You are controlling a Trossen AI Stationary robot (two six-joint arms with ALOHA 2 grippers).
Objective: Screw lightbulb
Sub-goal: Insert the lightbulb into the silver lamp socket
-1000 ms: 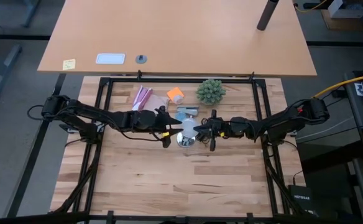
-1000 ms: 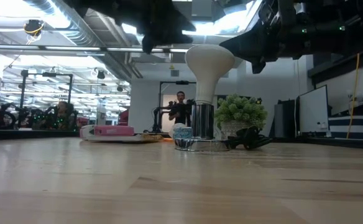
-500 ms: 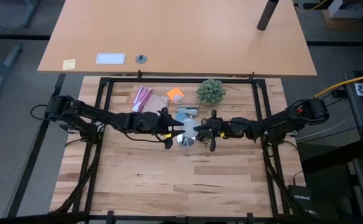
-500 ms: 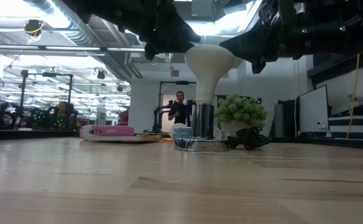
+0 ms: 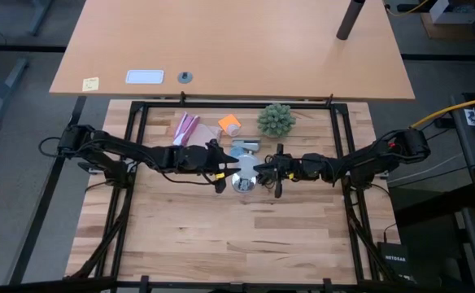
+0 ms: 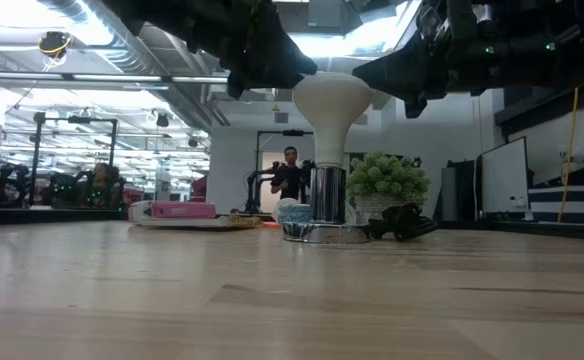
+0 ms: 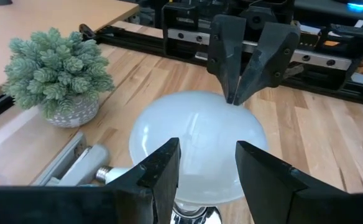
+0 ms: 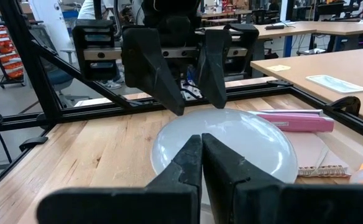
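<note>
- Frosted white, the bulb (image 6: pixel 331 108) stands upright with its neck in the silver socket (image 6: pixel 324 208) near the middle of the wooden table (image 5: pixel 221 236), so seating looks done; how far the thread is turned in I cannot tell.
- Left gripper (image 7: pixel 203 165) hangs just above the globe, fingers part open at one side of its top and not clamped on it.
- Right gripper (image 8: pixel 201 163) sits opposite, fingers pressed shut together, tips at the globe's far side, holding nothing.
- What is left, I judge: grasp the globe and twist until snug.
- Only the low view shows the neck entering the socket; the high view hides that under the globe.
- Only the left wrist view shows a second bulb (image 7: pixel 91 168) lying beside the socket, with the green plant (image 7: pixel 58 65) near it.
- The right wrist view shows a pink package (image 8: pixel 293 119) past the globe.
</note>
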